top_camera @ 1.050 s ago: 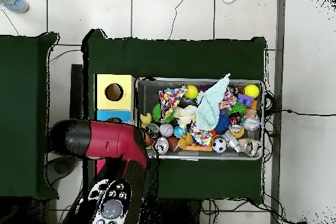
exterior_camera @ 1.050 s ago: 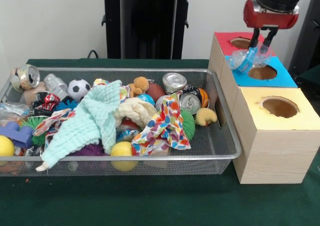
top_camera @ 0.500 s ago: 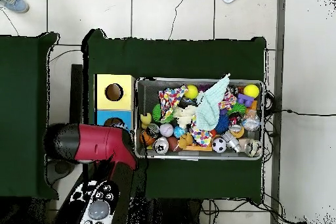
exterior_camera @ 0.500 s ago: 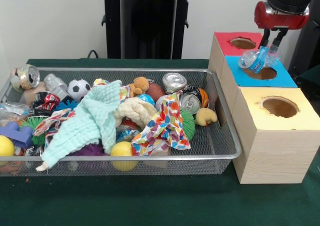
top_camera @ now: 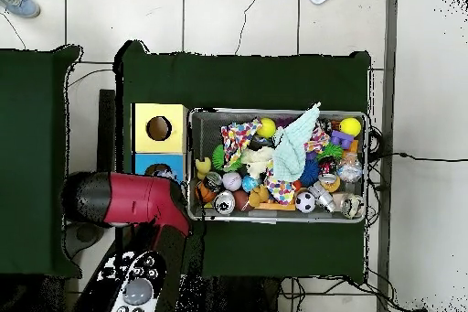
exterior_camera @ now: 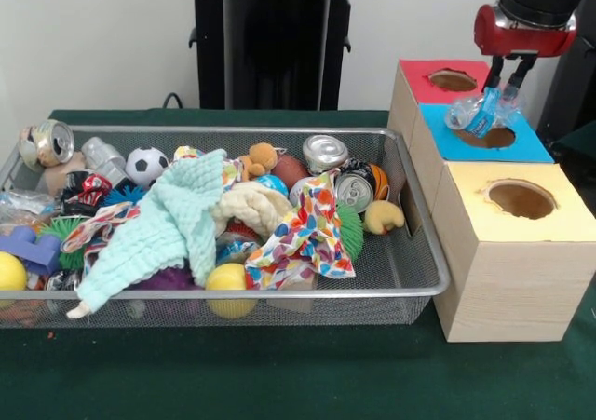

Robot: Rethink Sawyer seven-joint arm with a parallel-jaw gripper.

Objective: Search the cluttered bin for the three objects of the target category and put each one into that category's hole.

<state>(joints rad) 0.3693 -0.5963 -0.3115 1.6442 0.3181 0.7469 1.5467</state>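
Note:
My gripper (exterior_camera: 499,98) hangs over the round hole (exterior_camera: 490,138) of the blue-topped box (exterior_camera: 527,146), shut on a crushed clear plastic bottle (exterior_camera: 477,113) with a blue label. The bottle dangles just above the hole's far rim, tilted. In the overhead view the red arm (top_camera: 132,197) covers the gripper and most of the blue box (top_camera: 144,162). The wire bin (exterior_camera: 279,295) to the left holds a jumble: silver cans (exterior_camera: 325,150), a mint cloth (exterior_camera: 168,223), a patterned cloth (exterior_camera: 307,236), balls and toys.
A red-topped box (exterior_camera: 424,83) stands behind the blue one and a yellow-topped box (exterior_camera: 518,243) in front, each with a round hole. A black stand (exterior_camera: 270,43) rises behind the bin. Another can (exterior_camera: 53,142) leans at the bin's far left corner.
The gripper has carried the bottle to the right, from the red and blue boxes' border to above the blue hole. It has barely moved in the last half second.

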